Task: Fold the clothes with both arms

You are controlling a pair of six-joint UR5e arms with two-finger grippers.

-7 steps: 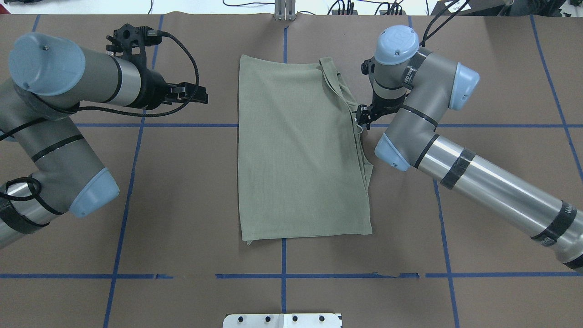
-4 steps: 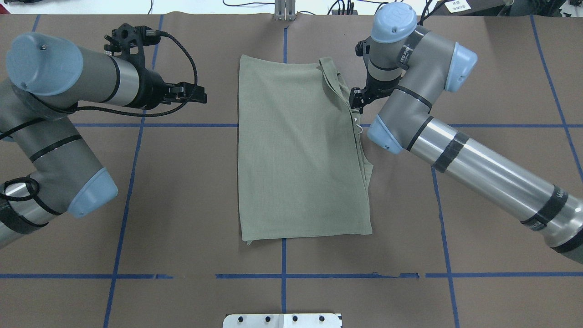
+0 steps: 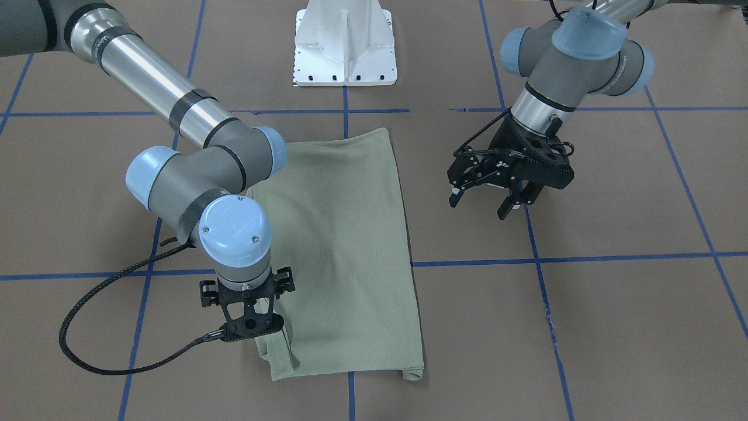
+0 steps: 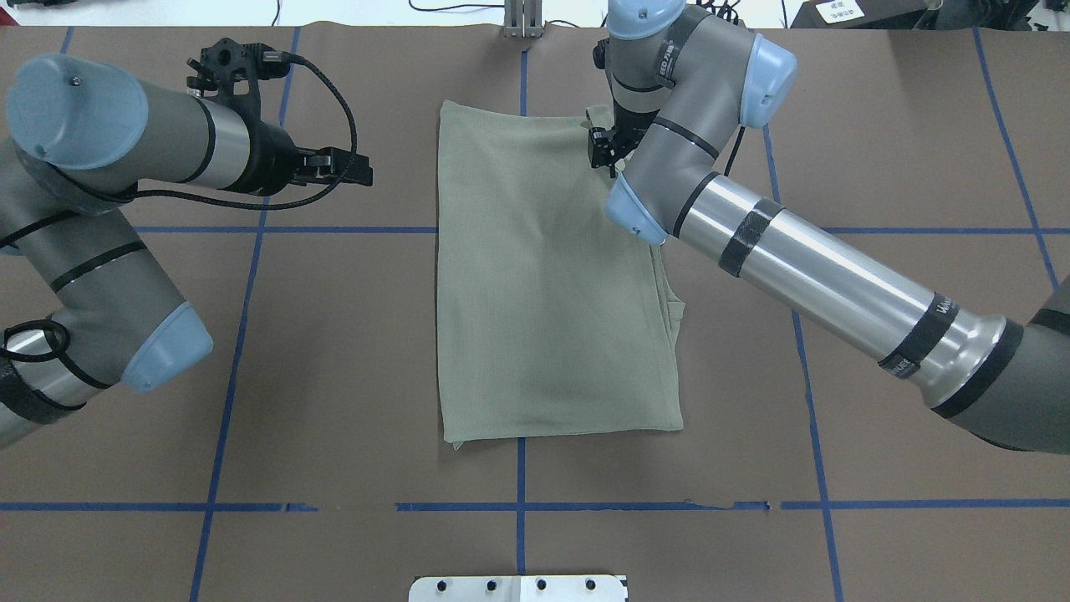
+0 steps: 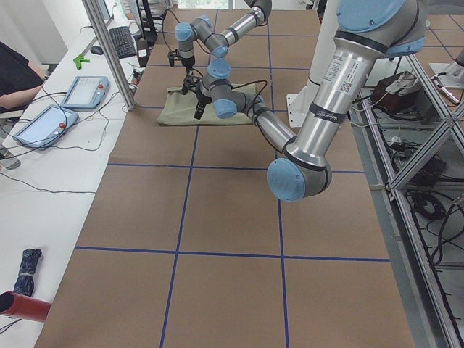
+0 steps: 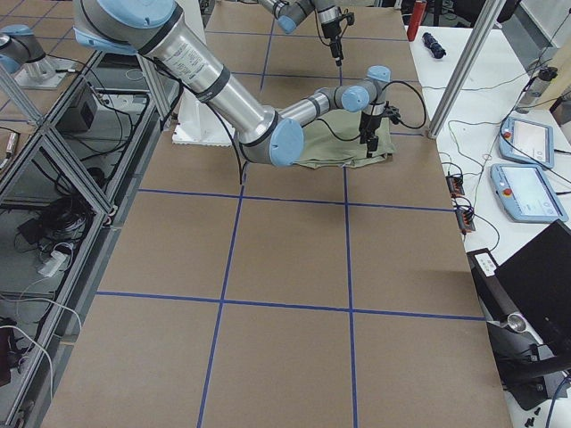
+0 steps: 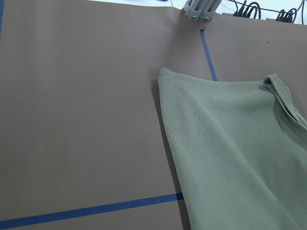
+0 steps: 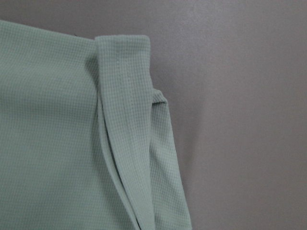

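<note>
Shirt (image 4: 543, 284) of sage-green knit lay folded into a long rectangle on the brown table (image 4: 334, 376), directly beneath the right gripper (image 4: 603, 149). That gripper pointed down over the cloth's layered corner. Its fingers were spread wide, not pinching. The left gripper (image 3: 480, 203) hung with fingers spread wide, holding nothing, the shirt lying apart from it beyond its fingertips.

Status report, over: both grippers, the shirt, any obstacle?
Left gripper open, beside shirt, off it. Right gripper above shirt's far corner, jaws open. Shirt folded, lying flat. No obstacle seen.
</note>
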